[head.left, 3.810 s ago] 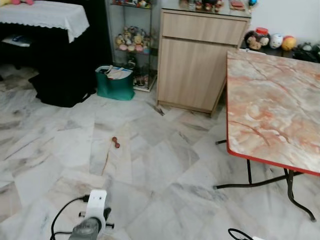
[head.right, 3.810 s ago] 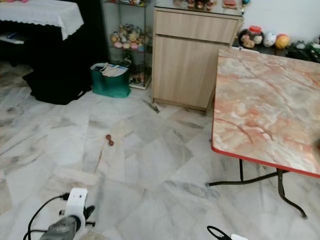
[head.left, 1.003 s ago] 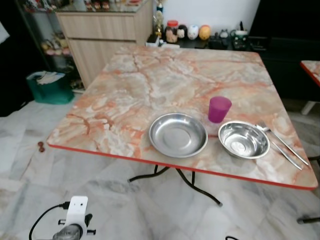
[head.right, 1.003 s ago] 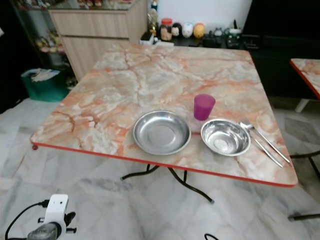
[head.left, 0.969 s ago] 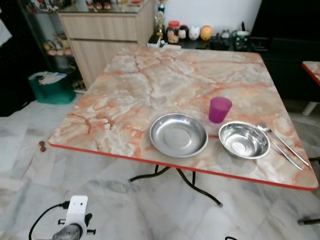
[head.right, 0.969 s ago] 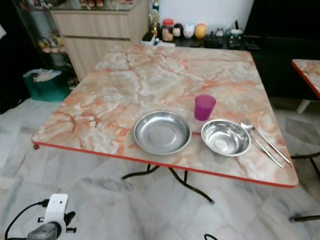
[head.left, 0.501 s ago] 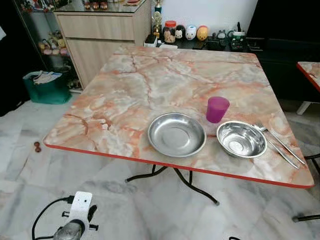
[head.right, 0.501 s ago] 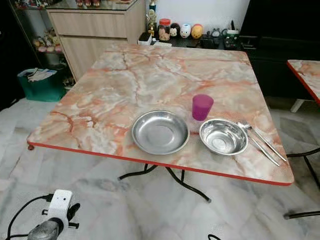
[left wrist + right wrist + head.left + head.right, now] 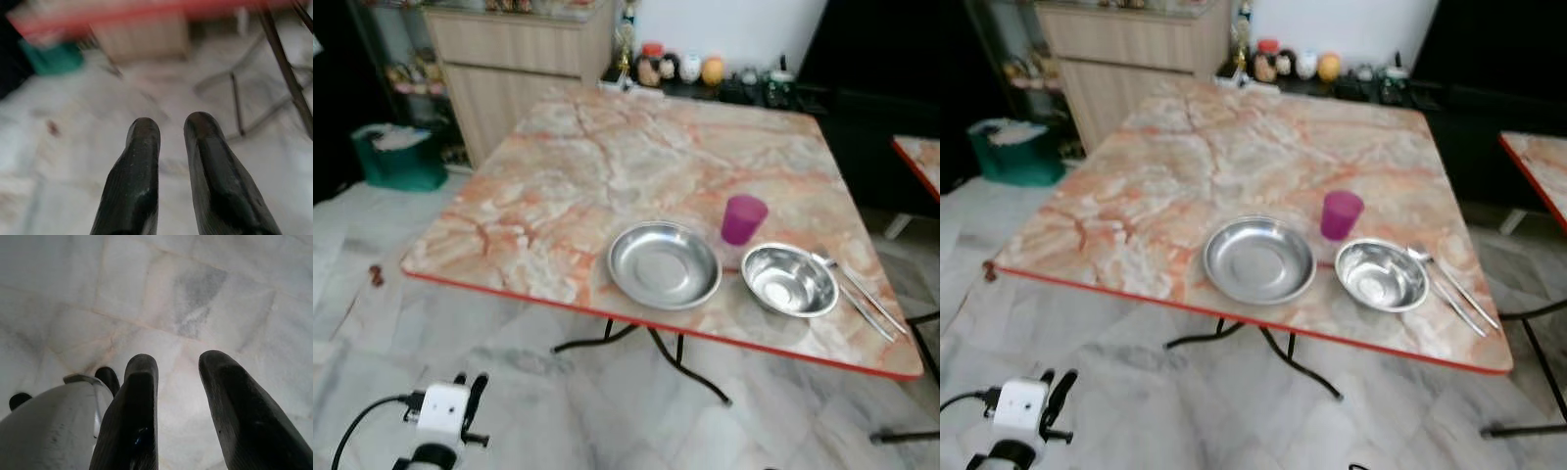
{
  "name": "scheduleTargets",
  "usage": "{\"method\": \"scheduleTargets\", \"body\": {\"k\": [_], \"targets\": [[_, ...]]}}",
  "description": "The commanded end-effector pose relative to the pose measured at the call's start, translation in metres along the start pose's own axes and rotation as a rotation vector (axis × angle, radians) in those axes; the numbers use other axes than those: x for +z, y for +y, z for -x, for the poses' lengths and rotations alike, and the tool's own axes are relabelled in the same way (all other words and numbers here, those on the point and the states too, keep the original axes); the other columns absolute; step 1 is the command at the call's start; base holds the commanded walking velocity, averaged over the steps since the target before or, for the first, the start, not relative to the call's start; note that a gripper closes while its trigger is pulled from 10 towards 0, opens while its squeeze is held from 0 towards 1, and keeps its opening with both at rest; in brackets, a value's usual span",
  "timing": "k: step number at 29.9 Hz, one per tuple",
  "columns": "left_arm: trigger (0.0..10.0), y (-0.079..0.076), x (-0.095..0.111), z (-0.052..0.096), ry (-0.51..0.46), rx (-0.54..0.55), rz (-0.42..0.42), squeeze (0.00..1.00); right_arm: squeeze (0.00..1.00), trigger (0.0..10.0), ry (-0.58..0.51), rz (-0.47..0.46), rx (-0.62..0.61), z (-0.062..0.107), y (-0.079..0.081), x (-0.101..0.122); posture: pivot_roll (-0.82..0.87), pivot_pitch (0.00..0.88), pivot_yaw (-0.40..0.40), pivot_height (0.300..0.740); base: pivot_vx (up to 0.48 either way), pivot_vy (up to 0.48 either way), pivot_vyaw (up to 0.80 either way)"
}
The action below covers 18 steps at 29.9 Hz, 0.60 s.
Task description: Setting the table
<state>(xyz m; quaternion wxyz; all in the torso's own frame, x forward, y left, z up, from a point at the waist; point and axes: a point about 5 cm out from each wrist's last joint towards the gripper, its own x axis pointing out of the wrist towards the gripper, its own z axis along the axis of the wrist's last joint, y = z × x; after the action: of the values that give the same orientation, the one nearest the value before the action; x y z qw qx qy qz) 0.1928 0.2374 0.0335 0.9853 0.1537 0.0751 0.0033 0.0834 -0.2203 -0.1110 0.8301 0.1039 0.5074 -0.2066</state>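
Observation:
An orange marble table (image 9: 568,166) with a red edge stands before me. Near its front edge lie a shallow steel plate (image 9: 664,264) and a steel bowl (image 9: 789,280) to its right. A purple cup (image 9: 743,217) stands just behind them. A fork and spoon (image 9: 863,296) lie right of the bowl. My left arm (image 9: 441,409) hangs low at the bottom left, away from the table. My left gripper (image 9: 171,129) is open over the floor and holds nothing. My right gripper (image 9: 178,364) is open above floor tiles, also holding nothing.
A wooden cabinet (image 9: 524,59) and a green bag (image 9: 396,157) stand at the back left. A dark low unit with jars and figurines (image 9: 690,70) runs behind the table. A second table's corner (image 9: 918,157) shows at right. Black folding legs (image 9: 666,357) stand under the table.
The view swung from bare floor to the set table, then shifted slightly and blurred. The dishes have not moved. My left arm sits a little further left in view.

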Motion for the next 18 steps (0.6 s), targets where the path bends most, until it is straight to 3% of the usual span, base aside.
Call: {"method": "scheduleTargets", "body": {"k": [1, 3, 5, 8, 11, 13, 18], "targets": [[10.0, 0.006, 0.025, -0.009, -0.082, 0.058, -0.053, 0.0, 0.0, 10.0, 0.001, 0.012, -0.008, 0.0, -0.005, 0.0, 0.22, 0.0, -0.102, 0.728, 0.0, 0.0, 0.0], [10.0, 0.015, 0.073, -0.033, -0.238, 0.171, -0.029, 0.0, 0.0, 10.0, 0.001, 0.013, -0.007, 0.0, -0.005, 0.001, 0.24, 0.0, -0.113, 0.728, 0.0, 0.0, 0.0], [10.0, 0.016, 0.097, -0.044, -0.307, 0.192, -0.014, 0.0, 0.0, 10.0, 0.002, 0.016, -0.006, 0.0, -0.004, 0.001, 0.24, 0.0, -0.114, 0.728, 0.0, 0.0, 0.0], [10.0, -0.001, 0.129, -0.065, -0.371, 0.087, 0.051, 0.0, 0.0, 10.0, 0.005, 0.016, -0.002, 0.0, -0.002, 0.0, 0.22, 0.0, -0.109, 0.728, 0.0, 0.0, 0.0], [10.0, -0.031, 0.158, -0.085, -0.415, -0.055, 0.108, 0.0, 0.0, 10.0, 0.002, 0.011, 0.0, 0.0, -0.001, 0.001, 0.2, 0.0, -0.093, 0.728, 0.0, 0.0, 0.0], [10.0, -0.056, 0.169, -0.097, -0.419, -0.148, 0.168, 0.0, 0.0, 10.0, -0.003, 0.004, -0.002, 0.0, 0.0, 0.001, 0.17, 0.0, -0.078, 0.728, 0.0, 0.0, 0.0], [10.0, -0.083, 0.168, -0.102, -0.37, -0.252, 0.233, 0.0, 0.0, 10.0, -0.009, -0.023, -0.015, 0.0, 0.0, 0.001, 0.12, 0.0, -0.052, 0.728, 0.0, 0.0, 0.0]]}}
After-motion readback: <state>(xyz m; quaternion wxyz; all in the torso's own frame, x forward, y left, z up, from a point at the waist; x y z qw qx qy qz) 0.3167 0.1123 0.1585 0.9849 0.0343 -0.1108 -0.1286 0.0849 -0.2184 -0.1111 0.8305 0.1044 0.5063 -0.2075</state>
